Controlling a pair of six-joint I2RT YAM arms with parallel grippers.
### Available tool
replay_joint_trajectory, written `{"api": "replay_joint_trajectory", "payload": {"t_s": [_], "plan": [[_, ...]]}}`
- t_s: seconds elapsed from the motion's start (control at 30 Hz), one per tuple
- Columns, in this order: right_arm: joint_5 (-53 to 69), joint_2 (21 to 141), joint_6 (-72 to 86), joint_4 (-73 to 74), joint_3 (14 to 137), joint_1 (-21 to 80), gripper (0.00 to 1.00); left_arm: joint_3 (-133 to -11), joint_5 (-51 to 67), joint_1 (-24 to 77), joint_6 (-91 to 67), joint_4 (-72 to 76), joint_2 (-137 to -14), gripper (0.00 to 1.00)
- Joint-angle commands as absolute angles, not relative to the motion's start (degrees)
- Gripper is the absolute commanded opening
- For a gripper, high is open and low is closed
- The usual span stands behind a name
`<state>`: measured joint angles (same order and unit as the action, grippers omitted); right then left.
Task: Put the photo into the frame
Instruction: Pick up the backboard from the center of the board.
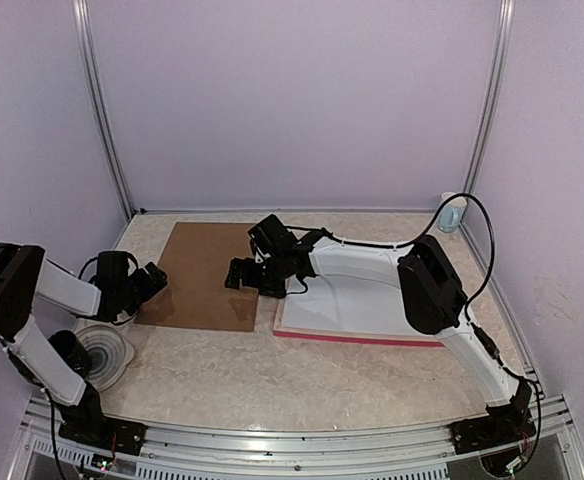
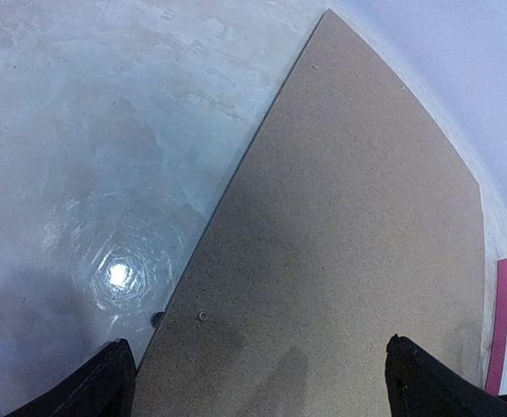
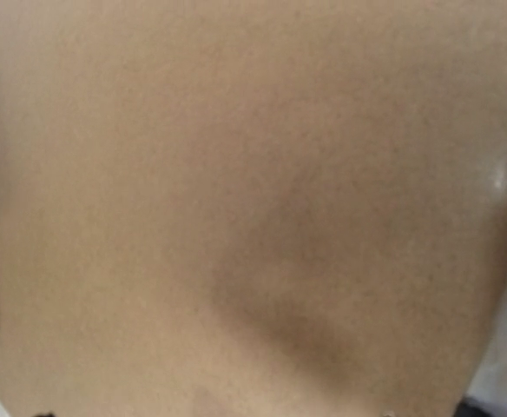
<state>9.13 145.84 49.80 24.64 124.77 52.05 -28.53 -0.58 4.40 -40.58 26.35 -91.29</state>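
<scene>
The frame (image 1: pixel 357 338) lies flat right of centre, its pink-red near edge showing and a white sheet (image 1: pixel 357 295) inside it. A strip of that pink edge (image 2: pixel 501 321) shows in the left wrist view. The photo is the brown board lying left of the frame. My right arm reaches over the frame, and my right gripper (image 1: pixel 240 273) hangs open low over the right edge of the brown board (image 1: pixel 207 275). The board (image 3: pixel 236 191) fills the right wrist view, blurred. My left gripper (image 2: pixel 262 395) stands wide open over the board's (image 2: pixel 340 243) left edge, nothing between its fingertips (image 2: pixel 106 382).
A clear round plastic piece (image 1: pixel 102 350) sits by the left arm near the table's left edge. A small pale blue object (image 1: pixel 452 212) stands in the back right corner. Walls and metal posts close in the table on three sides.
</scene>
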Motion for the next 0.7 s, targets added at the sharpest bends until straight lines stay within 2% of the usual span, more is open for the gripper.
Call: {"api": "replay_joint_trajectory", "payload": {"t_s": [0.0, 0.37, 0.67], "plan": [[9.3, 146.8, 52.8, 24.4, 123.6, 51.8, 0.99, -25.1, 4.6, 4.5, -41.3, 25.1, -90.2, 0.99], [17.6, 137.9, 56.6, 6.2, 108.3, 50.1, 0.98, -24.2, 4.4, 6.6, -39.7, 24.6, -88.6, 0.99], [22.5, 133.4, 53.3, 0.7, 105.4, 50.0, 0.96, -23.5, 5.5, 6.8, -39.7, 25.3, -88.0, 0.99]]}}
